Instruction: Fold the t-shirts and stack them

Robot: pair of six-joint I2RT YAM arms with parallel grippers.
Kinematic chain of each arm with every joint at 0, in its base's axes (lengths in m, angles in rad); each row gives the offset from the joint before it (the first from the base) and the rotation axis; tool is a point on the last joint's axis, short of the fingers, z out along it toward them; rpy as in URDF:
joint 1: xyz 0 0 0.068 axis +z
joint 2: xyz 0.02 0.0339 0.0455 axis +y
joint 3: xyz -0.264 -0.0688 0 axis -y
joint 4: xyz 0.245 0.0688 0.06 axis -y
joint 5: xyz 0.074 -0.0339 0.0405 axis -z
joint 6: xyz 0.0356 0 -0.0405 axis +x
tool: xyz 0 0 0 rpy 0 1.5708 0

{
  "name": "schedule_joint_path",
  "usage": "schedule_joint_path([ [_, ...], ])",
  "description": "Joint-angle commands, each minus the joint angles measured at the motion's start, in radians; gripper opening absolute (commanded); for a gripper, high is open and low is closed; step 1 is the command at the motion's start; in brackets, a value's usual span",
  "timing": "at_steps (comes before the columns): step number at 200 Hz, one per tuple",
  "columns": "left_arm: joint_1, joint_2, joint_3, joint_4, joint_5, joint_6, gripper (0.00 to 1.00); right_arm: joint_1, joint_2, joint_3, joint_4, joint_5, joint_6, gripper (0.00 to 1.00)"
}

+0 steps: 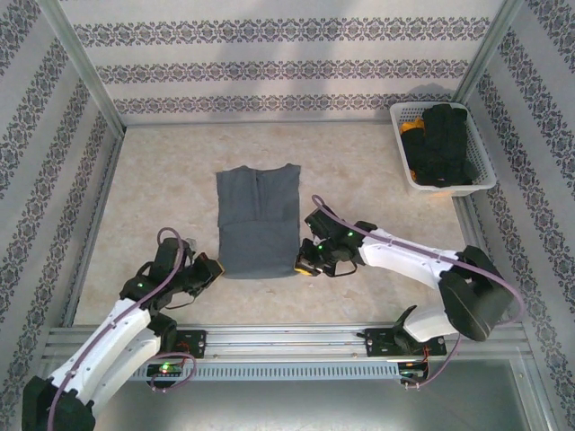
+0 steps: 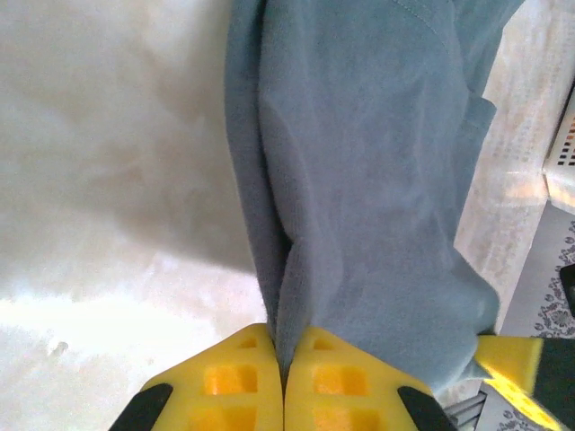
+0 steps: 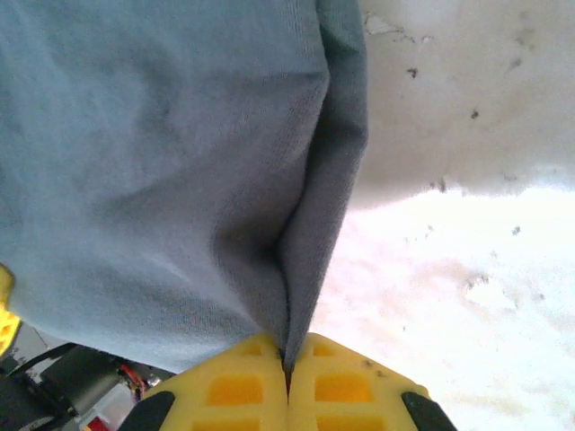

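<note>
Near lens, left pincer (image 2: 284, 348) and right pincer (image 3: 287, 356) clamped on t-shirt (image 1: 258, 220) hem, overhead reveals basket (image 1: 454, 189)

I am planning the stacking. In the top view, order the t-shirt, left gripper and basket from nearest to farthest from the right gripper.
1. T-shirt, centre, its near right corner held by the right gripper.
2. Left gripper, holding its near left corner.
3. Basket, far right.

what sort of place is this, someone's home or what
Probably a robot test cell: a table boxed in by patterned panels, with a left arm and right arm bolted to a metal rail.
</note>
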Motion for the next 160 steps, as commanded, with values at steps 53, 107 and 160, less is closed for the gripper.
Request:
schedule_joint_path([
  [53, -0.006, 0.156, 0.336, -0.021, -0.239, 0.068, 0.00, -0.053, 0.022, 0.285, -0.178, 0.173, 0.073, 0.00],
  [107, 0.041, 0.452, 0.514, 0.159, -0.316, 0.121, 0.00, -0.167, 0.196, 0.515, -0.103, 0.187, 0.080, 0.00],
  [160, 0.177, 0.804, 0.690, 0.360, -0.230, 0.164, 0.00, -0.263, 0.462, 0.730, 0.027, 0.145, 0.082, 0.00],
])
